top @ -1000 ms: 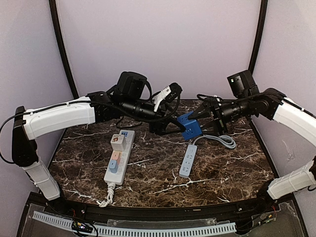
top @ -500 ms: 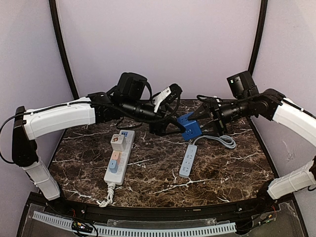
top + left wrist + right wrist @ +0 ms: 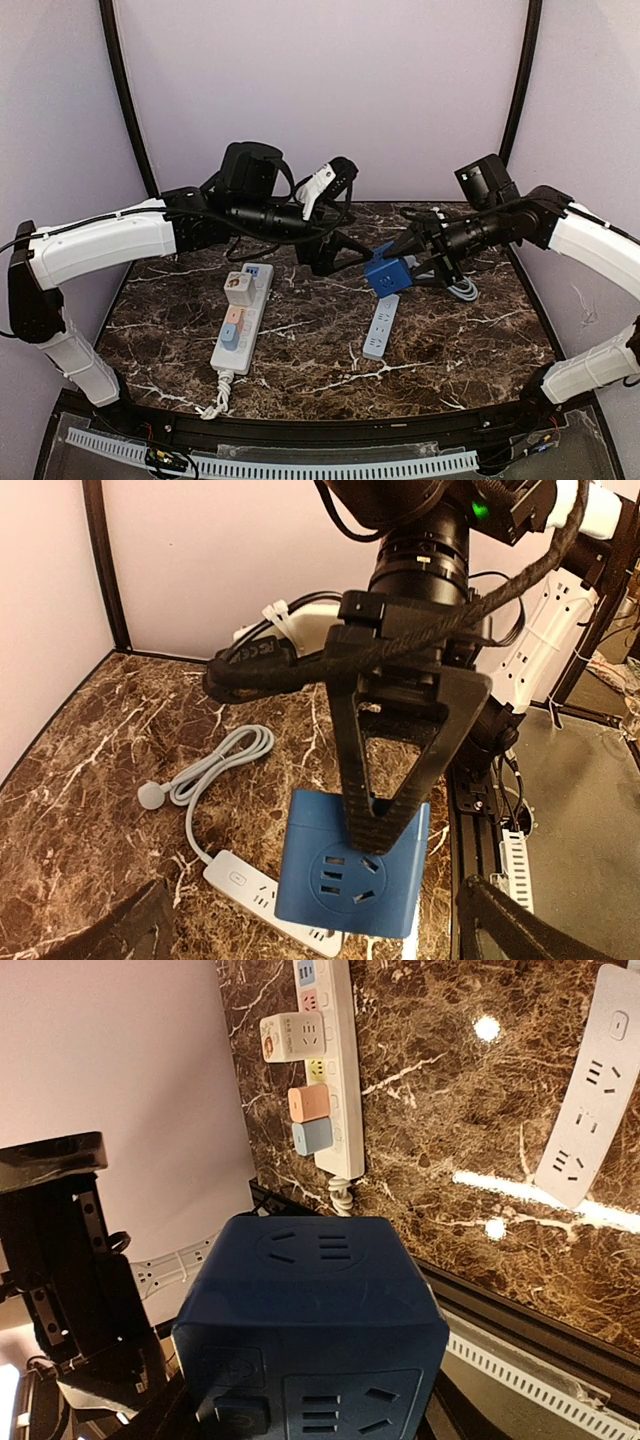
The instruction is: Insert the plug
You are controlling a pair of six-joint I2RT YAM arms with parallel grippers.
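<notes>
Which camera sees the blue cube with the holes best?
The left wrist view: the blue cube shows nearly whole, its socket holes facing the camera. The right wrist view is very close and cuts off its bottom. The top view shows it small, between the two arms.

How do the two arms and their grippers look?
Both the left arm and right arm have white shell links with black joints and wrists. Black cables run along the wrists. The right gripper has black fingers shaped as open triangular frames.
</notes>
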